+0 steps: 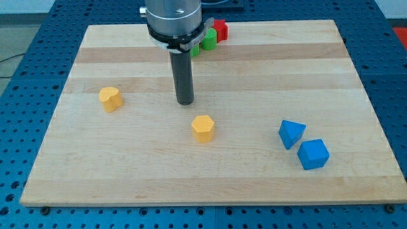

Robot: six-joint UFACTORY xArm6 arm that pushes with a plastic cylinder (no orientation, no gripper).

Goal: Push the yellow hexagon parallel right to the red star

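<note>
The yellow hexagon point(203, 128) lies near the board's middle, a little toward the view's bottom. My tip point(185, 102) rests on the board just above and to the left of it, a short gap apart. A red block point(220, 29) sits at the view's top edge behind the arm; its shape is partly hidden. Green blocks point(206, 41) lie next to it on its left, partly hidden by the arm.
A yellow heart-like block point(110, 98) lies at the view's left. A blue triangular block point(290, 133) and a blue cube point(313, 154) lie at the lower right. The wooden board point(76, 178) ends on a blue perforated table.
</note>
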